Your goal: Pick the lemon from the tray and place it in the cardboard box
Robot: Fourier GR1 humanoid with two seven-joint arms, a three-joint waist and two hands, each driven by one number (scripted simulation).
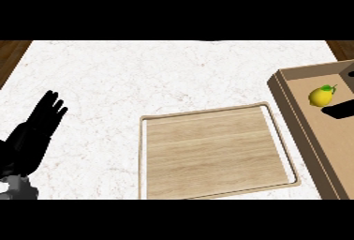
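One lemon (320, 96) lies inside the box (304, 123), at about two o'clock from the middle of the view — yellow, with a small green leaf at its top. It rests on the box's brown floor, near the left wall and apart from it. Just below it, toward four o'clock, a black shape (341, 111) comes in from the right edge; it may be part of the right hand, but too little shows to tell, or to tell how any fingers stand. Another dark patch sits at the box's upper right corner.

Left of the box, just beside it, lies the tray (216, 187) — a pale wooden board with a raised rim, turned slightly off square, nothing on it. Both stand on a white marbled counter (138, 75), with dark wood showing at the far corners.

At eight o'clock the left hand (38, 129) rests by the view's left edge, fingers straight and pointing up, holding nothing, well apart from the tray.
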